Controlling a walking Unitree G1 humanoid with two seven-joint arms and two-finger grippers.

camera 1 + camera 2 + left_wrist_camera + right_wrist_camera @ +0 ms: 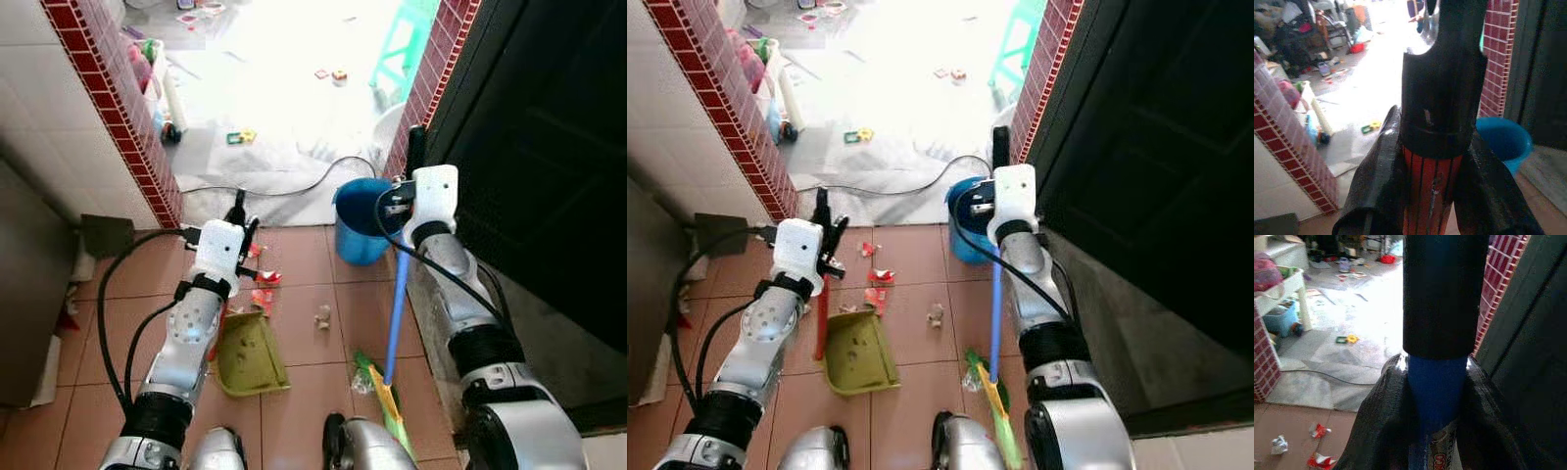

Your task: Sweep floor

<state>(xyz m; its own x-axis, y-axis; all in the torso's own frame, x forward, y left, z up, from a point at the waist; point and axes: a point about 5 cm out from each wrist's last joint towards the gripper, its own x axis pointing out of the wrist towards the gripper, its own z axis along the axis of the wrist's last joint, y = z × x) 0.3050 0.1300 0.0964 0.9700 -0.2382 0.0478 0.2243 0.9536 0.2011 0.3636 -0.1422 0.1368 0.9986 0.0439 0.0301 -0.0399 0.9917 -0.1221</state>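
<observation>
**Broom and dustpan in hand, litter still on the tiles**

At the bottom centre of the head view, I see the green and yellow bristle head of the blue-handled broom point(384, 390) resting on the terracotta floor tiles point(304, 411), and to its left the olive-green plastic dustpan point(249, 356) sitting flat with a few scraps in its tray. My left gripper point(1436, 161) has its two black fingers closed around the dustpan's red ribbed handle just under its black cap; my right gripper point(1436, 396) is clamped the same way on the broom's blue shaft below its black end grip.

Mid-frame, between the two tools, a crumpled pale paper wad point(322, 316) and red wrapper scraps point(263, 278) lie loose on the tiles, just beyond the dustpan. Further up, a round blue plastic bucket point(355, 227) stands by the red brick-tiled doorway, a black cable point(294, 189) curling past it. Beyond the threshold, small coloured toys point(240, 136) dot the bright grey floor.

I judge the job part-done: some debris is in the pan, but the visible scraps still need sweeping in.
</observation>
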